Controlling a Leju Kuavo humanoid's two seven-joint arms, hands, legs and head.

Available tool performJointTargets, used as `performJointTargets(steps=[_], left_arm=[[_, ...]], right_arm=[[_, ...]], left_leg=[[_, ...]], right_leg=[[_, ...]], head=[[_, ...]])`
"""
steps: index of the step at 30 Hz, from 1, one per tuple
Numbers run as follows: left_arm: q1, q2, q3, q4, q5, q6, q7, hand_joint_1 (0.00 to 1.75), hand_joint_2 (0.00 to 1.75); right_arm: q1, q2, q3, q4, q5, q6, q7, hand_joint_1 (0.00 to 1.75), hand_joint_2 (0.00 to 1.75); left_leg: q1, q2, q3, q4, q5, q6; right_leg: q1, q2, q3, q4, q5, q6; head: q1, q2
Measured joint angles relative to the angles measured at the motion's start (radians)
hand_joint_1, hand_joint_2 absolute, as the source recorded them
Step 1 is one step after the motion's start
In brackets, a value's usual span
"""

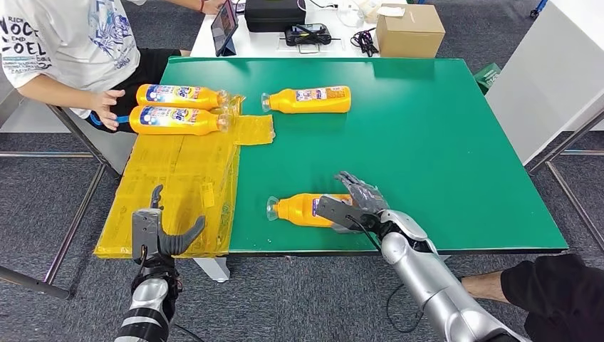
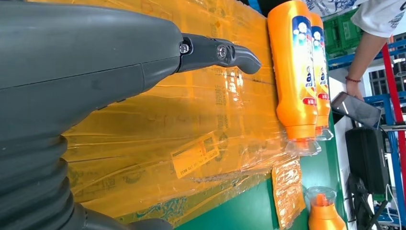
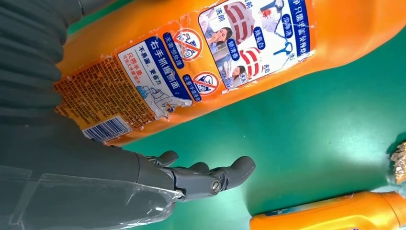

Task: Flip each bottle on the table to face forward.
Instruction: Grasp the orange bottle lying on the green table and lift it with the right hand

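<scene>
We count four orange bottles lying on the table | two (image 1: 178,95) (image 1: 178,120) on yellow wrap (image 1: 171,192), far left | one (image 1: 308,100) mid-back | one (image 1: 303,209), back label Chinese plus barcode, under right hand (image 1: 354,204), fingers spread, not gripping | left hand (image 1: 158,233) open, holds nothing.

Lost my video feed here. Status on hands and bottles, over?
Right hand open, fingers over near bottle, back label up. Left hand open above yellow sheet. Person's hand by the far two bottles.
</scene>
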Motion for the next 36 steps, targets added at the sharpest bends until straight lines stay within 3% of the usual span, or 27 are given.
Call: performJointTargets(steps=[6,15,27,36], left_arm=[[-0.005,0.0,0.0,0.013,0.0,0.002,0.0,0.0,1.75],[-0.025,0.0,0.0,0.044,0.01,-0.002,0.0,0.0,1.75],[-0.039,0.001,-0.01,0.077,0.017,-0.006,0.0,0.0,1.75],[-0.042,0.001,-0.022,0.092,0.02,-0.007,0.0,0.0,1.75]], right_arm=[[-0.029,-0.016,0.03,0.017,-0.016,0.047,0.0,0.0,1.75],[-0.136,-0.096,0.146,0.035,-0.064,0.175,-0.001,0.0,1.75],[-0.187,-0.179,0.286,0.021,-0.125,0.236,0.001,0.0,1.75],[-0.201,-0.195,0.368,0.02,-0.144,0.242,0.0,0.0,1.75]], left_leg=[[0.0,0.0,0.0,0.0,0.0,0.0],[0.0,0.0,0.0,0.0,0.0,0.0],[0.0,0.0,0.0,0.0,0.0,0.0],[0.0,0.0,0.0,0.0,0.0,0.0]], right_leg=[[0.0,0.0,0.0,0.0,0.0,0.0],[0.0,0.0,0.0,0.0,0.001,0.001],[0.0,0.0,0.0,0.0,0.001,0.001],[0.0,0.0,0.0,0.0,0.001,0.001]], head=[[0.0,0.0],[0.0,0.0],[0.0,0.0],[0.0,0.0]])
